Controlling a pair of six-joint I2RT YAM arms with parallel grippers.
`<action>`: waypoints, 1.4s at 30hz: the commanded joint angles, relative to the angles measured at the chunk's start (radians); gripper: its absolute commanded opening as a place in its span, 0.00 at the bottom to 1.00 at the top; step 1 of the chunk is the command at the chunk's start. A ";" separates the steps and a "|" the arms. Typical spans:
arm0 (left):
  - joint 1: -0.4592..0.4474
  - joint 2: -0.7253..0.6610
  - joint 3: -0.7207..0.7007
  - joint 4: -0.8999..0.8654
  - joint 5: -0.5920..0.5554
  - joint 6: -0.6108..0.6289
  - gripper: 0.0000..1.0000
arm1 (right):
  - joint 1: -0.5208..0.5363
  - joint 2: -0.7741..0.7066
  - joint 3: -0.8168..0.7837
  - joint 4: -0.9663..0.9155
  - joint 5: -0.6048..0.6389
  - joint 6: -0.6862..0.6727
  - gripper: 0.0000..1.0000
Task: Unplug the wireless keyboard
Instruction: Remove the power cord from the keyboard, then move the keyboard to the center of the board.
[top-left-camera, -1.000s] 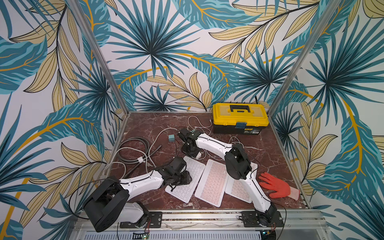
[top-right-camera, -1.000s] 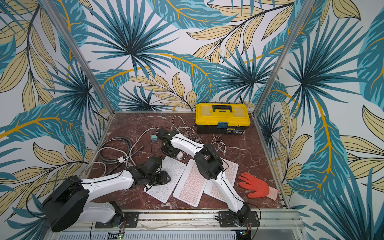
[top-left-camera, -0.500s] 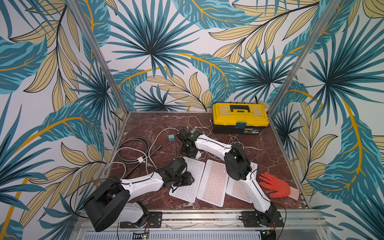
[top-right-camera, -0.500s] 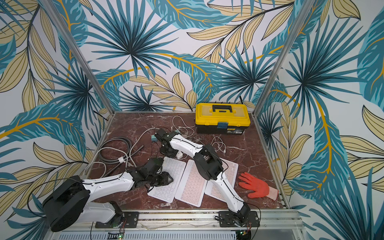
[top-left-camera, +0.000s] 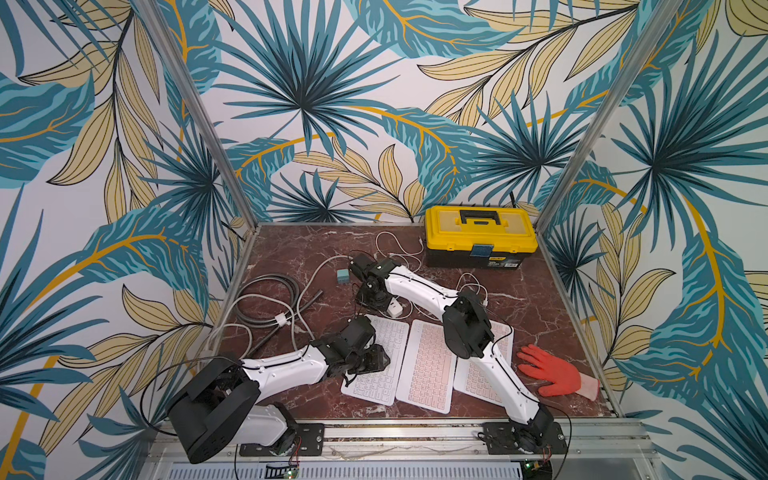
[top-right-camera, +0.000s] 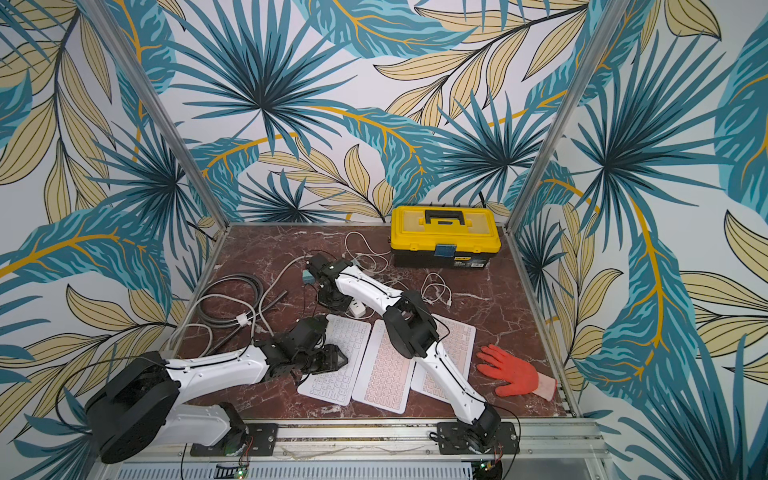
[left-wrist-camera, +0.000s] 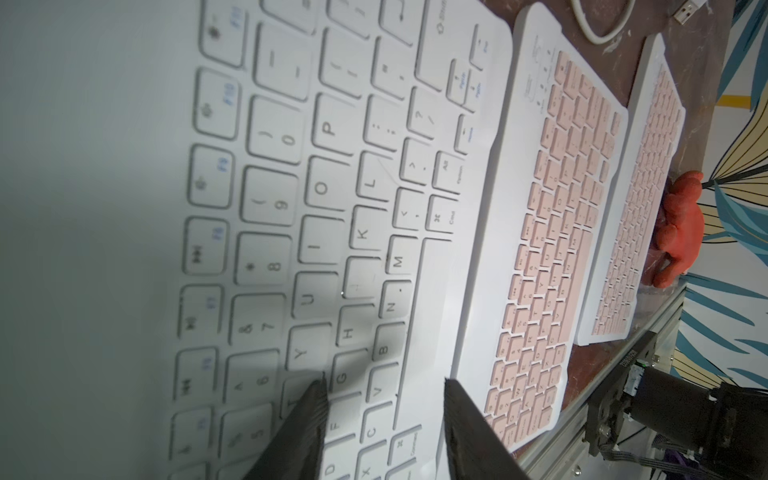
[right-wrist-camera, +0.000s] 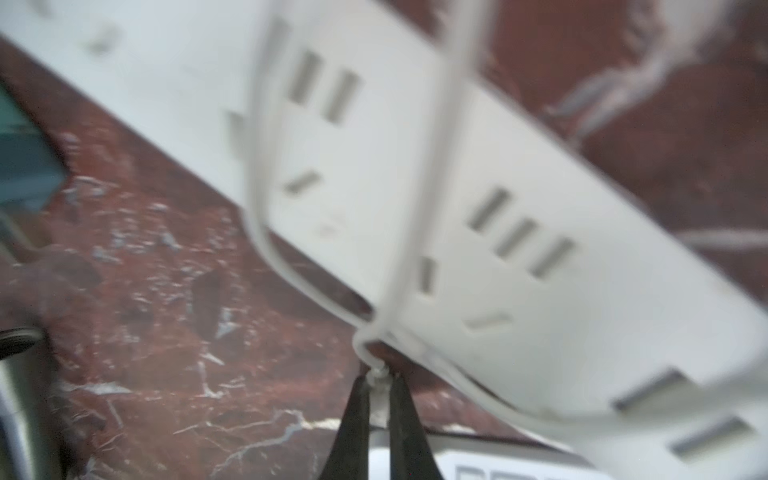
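While your left gripper (left-wrist-camera: 384, 384) sits low over the white keyboard (top-left-camera: 388, 332), leftmost of 3 near the table's front edge, jaws spread, your right gripper (right-wrist-camera: 379, 376) pinches the end of a white cable (right-wrist-camera: 422, 187) beside the power strip (right-wrist-camera: 540, 187), at that keyboard's far edge.
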 joint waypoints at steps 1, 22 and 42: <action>-0.040 0.116 -0.159 -0.391 0.077 -0.033 0.48 | -0.006 0.053 -0.010 0.125 0.040 -0.262 0.03; 0.177 -0.039 -0.164 -0.430 0.000 -0.120 0.50 | -0.067 -0.207 -0.289 0.311 0.045 -0.331 0.06; 0.340 0.140 0.160 -0.432 -0.061 0.084 0.51 | -0.203 -0.457 -0.553 0.459 -0.023 -0.402 0.07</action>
